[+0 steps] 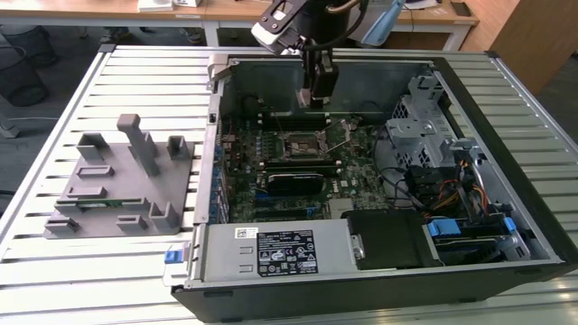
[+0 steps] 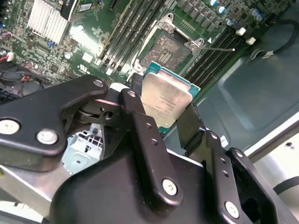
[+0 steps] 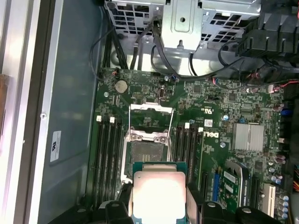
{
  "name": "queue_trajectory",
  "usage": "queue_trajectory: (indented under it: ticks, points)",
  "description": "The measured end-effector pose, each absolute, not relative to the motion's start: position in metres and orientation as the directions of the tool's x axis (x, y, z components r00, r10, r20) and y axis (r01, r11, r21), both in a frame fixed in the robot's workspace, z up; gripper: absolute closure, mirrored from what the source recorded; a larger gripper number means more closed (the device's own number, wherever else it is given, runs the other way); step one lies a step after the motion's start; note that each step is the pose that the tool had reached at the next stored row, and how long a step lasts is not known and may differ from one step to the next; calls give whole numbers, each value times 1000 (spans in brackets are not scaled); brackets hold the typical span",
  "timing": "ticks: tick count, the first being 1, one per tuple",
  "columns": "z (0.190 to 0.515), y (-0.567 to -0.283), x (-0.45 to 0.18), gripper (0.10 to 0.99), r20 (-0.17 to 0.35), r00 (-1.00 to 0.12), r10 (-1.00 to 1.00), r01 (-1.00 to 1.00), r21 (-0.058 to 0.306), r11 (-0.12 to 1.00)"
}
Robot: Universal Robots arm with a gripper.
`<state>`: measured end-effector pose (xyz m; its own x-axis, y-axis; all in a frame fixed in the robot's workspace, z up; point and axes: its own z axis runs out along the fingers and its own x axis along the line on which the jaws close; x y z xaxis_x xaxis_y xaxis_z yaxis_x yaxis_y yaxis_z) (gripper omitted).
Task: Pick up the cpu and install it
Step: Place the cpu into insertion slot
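My gripper (image 2: 163, 109) is shut on the cpu (image 2: 164, 101), a flat square chip with a pale silver top and a green rim; both wrist views show it between the black fingers (image 2: 140, 121). In the first wrist view the cpu (image 3: 159, 192) hangs above the motherboard, just short of the open socket (image 3: 147, 154). In the exterior view the gripper (image 1: 318, 100) hovers inside the open computer case, above the far edge of the green motherboard (image 1: 289, 169) and behind the socket (image 1: 302, 143). The socket's metal frame stands lifted open.
The black case's walls (image 1: 505, 142) enclose the board. Memory slots (image 3: 106, 154) flank the socket on both sides. A drive cage and cables (image 1: 424, 135) fill the exterior view's right. A grey parts fixture (image 1: 118, 183) sits on the slatted table at the exterior view's left.
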<state>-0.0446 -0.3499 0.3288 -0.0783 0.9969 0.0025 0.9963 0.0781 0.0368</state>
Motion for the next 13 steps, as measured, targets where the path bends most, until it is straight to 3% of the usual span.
queue_trajectory:
  ticks: [13]
  points:
    - [312,-347,-43,549,2,-75,997,997,37,75]
